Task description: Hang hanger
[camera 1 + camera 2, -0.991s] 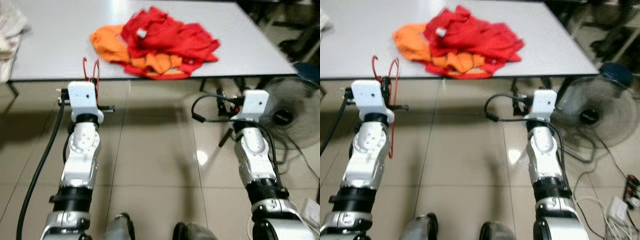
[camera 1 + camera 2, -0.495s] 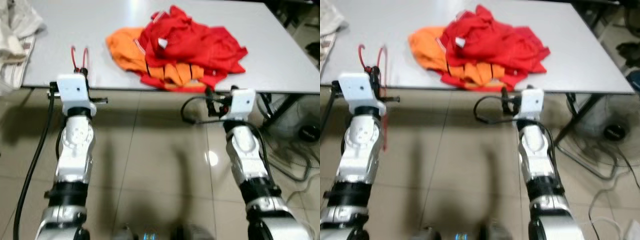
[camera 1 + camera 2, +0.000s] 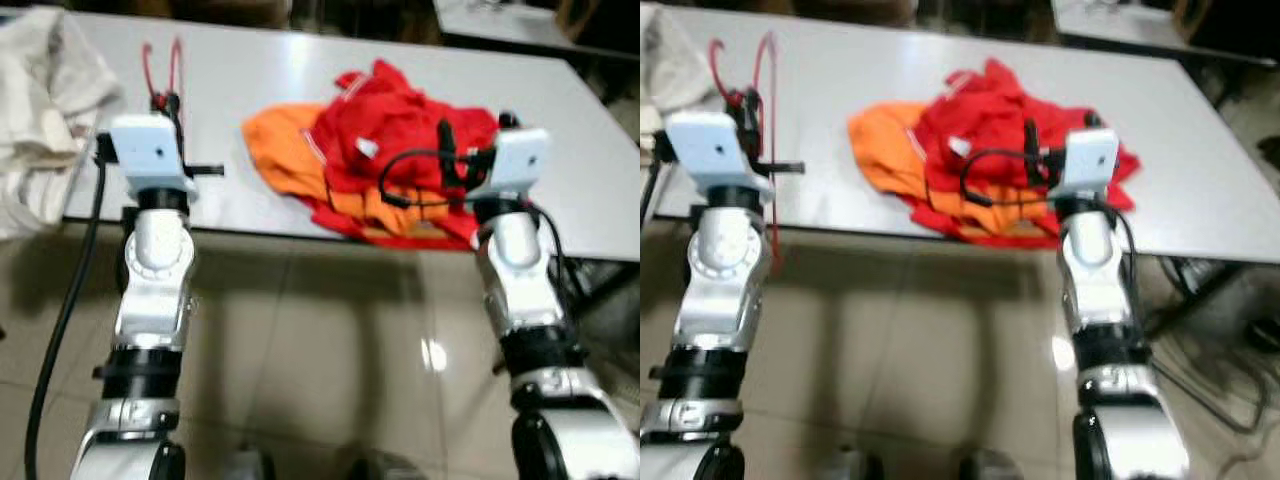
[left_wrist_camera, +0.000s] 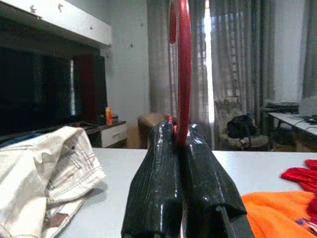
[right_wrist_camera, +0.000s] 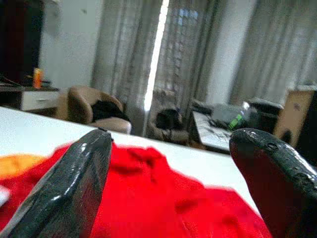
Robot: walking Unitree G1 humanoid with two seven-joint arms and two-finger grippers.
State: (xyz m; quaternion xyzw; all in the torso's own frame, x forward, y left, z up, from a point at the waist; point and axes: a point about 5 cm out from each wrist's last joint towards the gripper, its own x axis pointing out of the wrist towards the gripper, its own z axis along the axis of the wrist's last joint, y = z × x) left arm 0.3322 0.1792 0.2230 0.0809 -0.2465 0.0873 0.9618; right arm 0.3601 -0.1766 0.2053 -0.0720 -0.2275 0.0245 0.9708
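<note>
**Left gripper clamps red hangers over table; right gripper open above clothes**

Left gripper (image 4: 181, 148): the two black fingers are pressed together on a red hanger (image 4: 184, 74). In the left wrist view the red wire rises straight up from between the fingers and curves over at the top. In the head views two red hooks (image 3: 738, 65) stand up above the left wrist block, over the near left part of the table (image 3: 250, 70). A thin red wire also hangs down beside the left forearm in the right eye view. Whether this is one hanger or two held together, I cannot tell.

Right gripper (image 5: 168, 163): fingers spread wide apart, nothing between them. It is held out over the near edge of the table, just above the red shirt (image 3: 400, 140). Right wrist view looks across the red cloth toward curtains and a chair in the room behind.

Table contents: the red shirt lies crumpled on top of an orange shirt (image 3: 280, 150), both near the table's middle and front. A white cloth (image 3: 45, 120) with thin printed lines is heaped at the table's left end, partly draped over the edge; it lies just beside the left gripper.

Head views are slightly blurred. Floor is glossy beige tile (image 3: 330, 340).
</note>
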